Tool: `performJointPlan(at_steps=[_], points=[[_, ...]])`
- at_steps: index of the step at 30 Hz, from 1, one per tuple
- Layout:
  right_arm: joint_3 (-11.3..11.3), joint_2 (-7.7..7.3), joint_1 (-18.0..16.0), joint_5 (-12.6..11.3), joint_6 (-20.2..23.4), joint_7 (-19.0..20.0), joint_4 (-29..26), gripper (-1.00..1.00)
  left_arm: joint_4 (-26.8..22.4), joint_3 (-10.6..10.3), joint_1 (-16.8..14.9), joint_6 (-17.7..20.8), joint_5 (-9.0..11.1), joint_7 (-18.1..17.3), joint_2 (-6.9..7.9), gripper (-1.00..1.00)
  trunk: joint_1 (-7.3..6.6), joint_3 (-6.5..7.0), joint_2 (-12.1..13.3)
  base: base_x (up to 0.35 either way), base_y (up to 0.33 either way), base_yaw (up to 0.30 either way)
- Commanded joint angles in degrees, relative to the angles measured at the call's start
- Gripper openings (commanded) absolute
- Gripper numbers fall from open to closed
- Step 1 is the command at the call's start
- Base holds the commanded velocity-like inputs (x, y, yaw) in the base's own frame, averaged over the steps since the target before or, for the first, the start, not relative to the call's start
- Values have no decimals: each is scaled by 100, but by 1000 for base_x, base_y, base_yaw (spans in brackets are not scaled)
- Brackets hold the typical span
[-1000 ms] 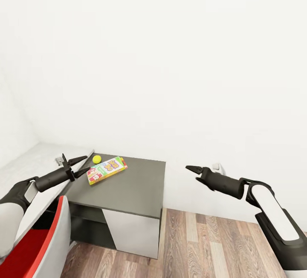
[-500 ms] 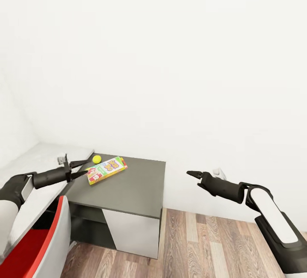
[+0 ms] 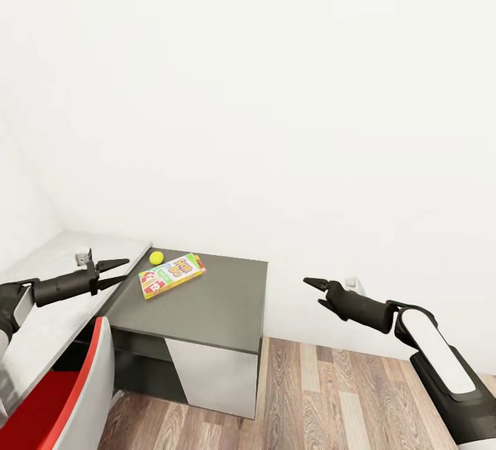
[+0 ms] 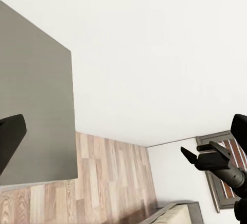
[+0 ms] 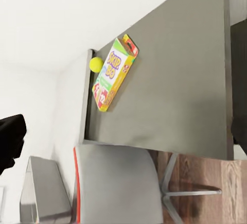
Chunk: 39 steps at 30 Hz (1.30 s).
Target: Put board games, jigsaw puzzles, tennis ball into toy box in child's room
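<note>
Board game [image 3: 172, 275] and tennis ball [image 3: 156, 257] lie on dark cabinet [image 3: 207, 305], ball just beside box. Left gripper [image 3: 118, 271] open, empty. Right gripper [image 3: 314, 285] open; holds nothing.

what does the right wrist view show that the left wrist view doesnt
Right wrist view: the small yellow-green tennis ball, the white-green board game box with purple-edged orange lettering beside it, and a red-edged grey chair.
Left wrist view: the robot's dark right gripper held over open floor, jaws apart, and a framed dark picture behind it.
Both: the dark grey cabinet top, the wood-plank floor and the white wall.
</note>
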Motion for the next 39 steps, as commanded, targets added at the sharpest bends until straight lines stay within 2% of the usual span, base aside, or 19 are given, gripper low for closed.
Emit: performJointPlan(at_steps=[1,16,30,39], points=[[6,-4,-6,-53,-4,-7,5,100,2,12,-6,59,-3,-21,3,100,4,-13,-13,0,0,0],[5,-3,-6,-58,-30,79,208,100,2,20,-6,58,4,-41,11,100,4,-13,-13,118,55,0],[5,-3,-6,-49,-179,88,225,100,2,38,-6,58,-1,-42,17,100,4,-13,-13,9,109,0],[5,-3,-6,-59,-209,89,274,100,2,43,-6,55,3,-42,23,100,4,-8,-13,0,-3,-9]])
